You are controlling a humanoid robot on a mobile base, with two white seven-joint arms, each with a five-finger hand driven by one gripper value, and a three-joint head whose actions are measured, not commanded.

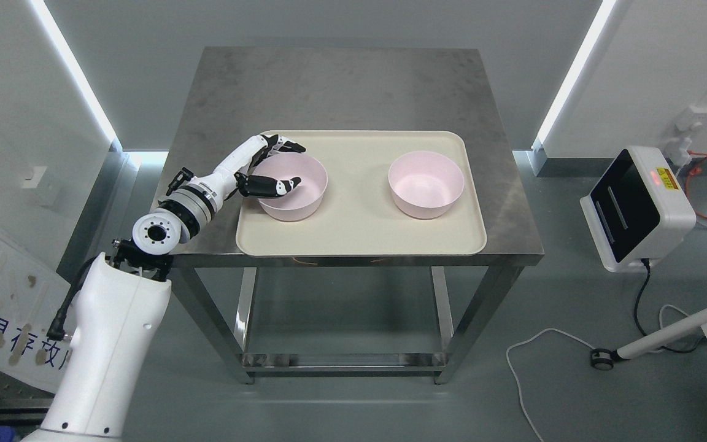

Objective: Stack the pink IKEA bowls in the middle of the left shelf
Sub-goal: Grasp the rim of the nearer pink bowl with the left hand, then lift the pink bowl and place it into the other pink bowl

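Left hand (pixel 267 169) fingers spread around near bowl (pixel 295 193) rim, maybe touching; light, stiff, slick plastic—pinch the rim. Other bowl (pixel 426 183) untouched.

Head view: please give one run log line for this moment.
left hand at left bowl rim | right bowl untouched | both on tray

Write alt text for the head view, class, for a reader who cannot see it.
The left robot hand reaches over the left pink bowl, thumb inside the rim and fingers past its far edge, on a cream tray. A second pink bowl sits apart on the tray's right, all on a steel table.
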